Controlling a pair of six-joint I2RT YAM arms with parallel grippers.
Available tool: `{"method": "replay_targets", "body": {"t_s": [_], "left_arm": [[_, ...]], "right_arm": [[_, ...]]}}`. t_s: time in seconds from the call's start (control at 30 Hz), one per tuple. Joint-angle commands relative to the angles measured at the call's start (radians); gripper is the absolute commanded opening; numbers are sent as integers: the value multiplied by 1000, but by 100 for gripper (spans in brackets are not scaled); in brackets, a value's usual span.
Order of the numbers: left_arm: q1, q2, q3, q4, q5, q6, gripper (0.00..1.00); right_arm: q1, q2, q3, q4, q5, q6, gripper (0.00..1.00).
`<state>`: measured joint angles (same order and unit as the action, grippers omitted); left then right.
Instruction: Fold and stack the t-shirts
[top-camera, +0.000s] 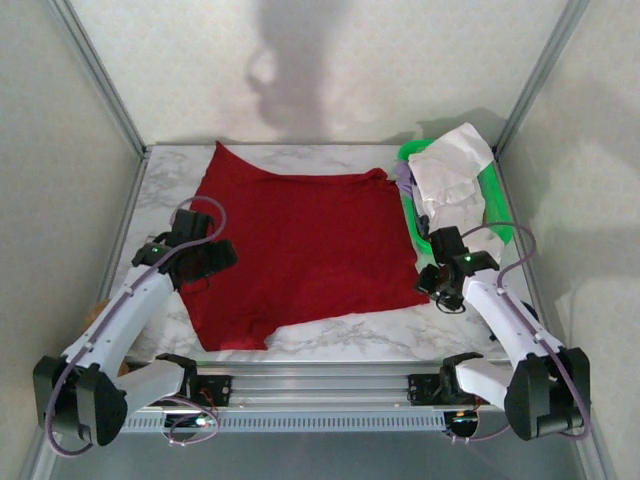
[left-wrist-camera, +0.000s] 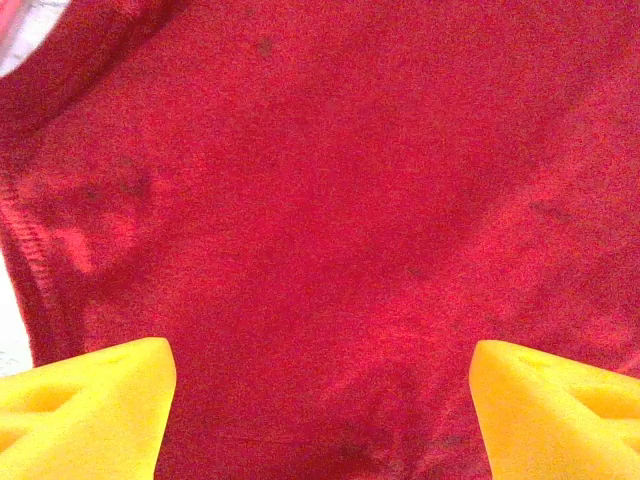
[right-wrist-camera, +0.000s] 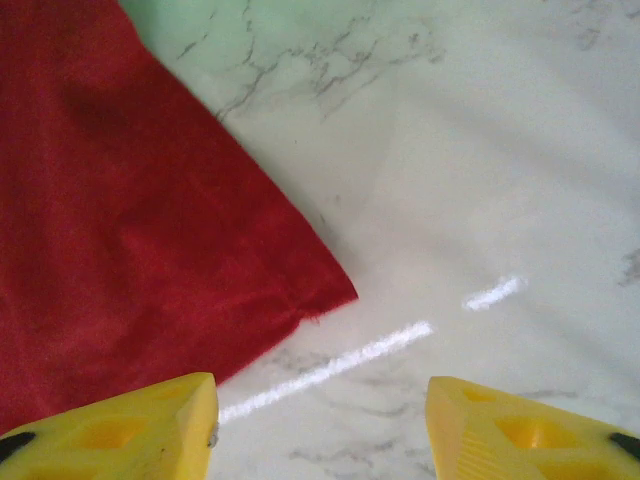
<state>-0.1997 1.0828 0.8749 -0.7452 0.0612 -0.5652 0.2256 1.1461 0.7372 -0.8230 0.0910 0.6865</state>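
Left gripper (left-wrist-camera: 320, 410) spread, empty | right gripper (right-wrist-camera: 320, 425) spread, empty | one red t-shirt (top-camera: 300, 240) | one white t-shirt (top-camera: 450, 165)

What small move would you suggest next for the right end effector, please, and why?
I would probably ease the right end effector forward and down toward the corner of the red t-shirt. Between its parted fingers lies bare table, with that corner just ahead, so closing here would likely catch no cloth.

I see white shells and black joints on my left arm (top-camera: 120, 320) and right arm (top-camera: 512, 318). A lilac cable (top-camera: 207, 204) loops along each, and a green light (top-camera: 157, 247) glows at each wrist. The left gripper (left-wrist-camera: 322, 350) and right gripper (right-wrist-camera: 320, 380) have yellow wedge fingers (left-wrist-camera: 85, 400) with triangular hollows.
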Motion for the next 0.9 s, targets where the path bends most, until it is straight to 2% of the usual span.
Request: {"method": "replay_targets", "body": {"t_s": [0.0,0.13,0.43,0.6,0.87], "left_arm": [[-4,-35,-14,-40,-47,-46,77],[-4,-46,-57,-38,-48,-66,76],[-6,-110,-124,-72,-32,-111,75],[-4,-148,-111,-184,-102,-137,74],[-14,-218,-129,-295,-104,-186,71]], "right_arm": [[-36,63,-38,112,-2,41,56],[-53,127,-59,169,-19,48,53],[-55,148,-103,186,-23,68,43],[-55,165,-145,218,-59,85,40],[-55,170,-157,261,-77,79,19]]}}
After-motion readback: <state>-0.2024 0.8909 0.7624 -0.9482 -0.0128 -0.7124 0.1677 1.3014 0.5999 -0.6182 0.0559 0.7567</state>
